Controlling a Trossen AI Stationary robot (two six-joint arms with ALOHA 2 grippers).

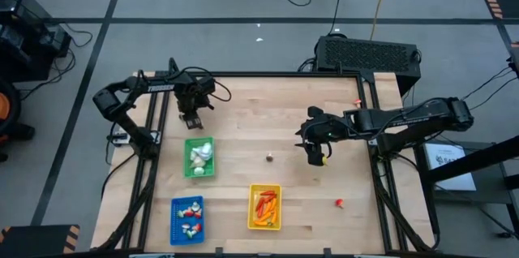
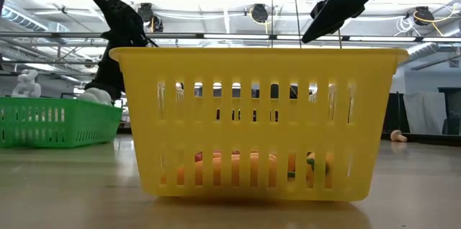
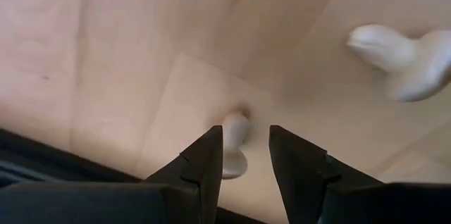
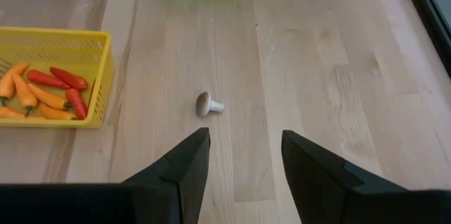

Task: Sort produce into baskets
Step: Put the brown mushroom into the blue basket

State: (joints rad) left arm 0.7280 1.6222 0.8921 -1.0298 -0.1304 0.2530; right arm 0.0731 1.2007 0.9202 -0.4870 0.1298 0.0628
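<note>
1. Nearest me, the yellow basket (image 1: 264,207) sits at six o'clock on the table (image 1: 243,104), holding orange and red peppers (image 4: 60,79). The blue basket (image 1: 187,218) lies at seven o'clock.
2. One small red piece (image 1: 339,203) lies loose at about four o'clock.
3. A tiny mushroom (image 4: 208,104) rests alone at mid-table. It looks light and hard, likely to roll; I'd pinch the cap, not the stem.
4. The right gripper (image 1: 315,154) hangs at three o'clock, fingers parted and empty, the mushroom ahead of them.
5. The green basket (image 1: 199,158) at nine o'clock carries white bulbs (image 1: 201,154).
6. Farthest, at eleven o'clock, the left gripper (image 3: 245,157) hovers with fingers apart over a white piece (image 3: 235,148) on the wood, not clamping it. Another white bulb (image 3: 403,56) lies nearby.
</note>
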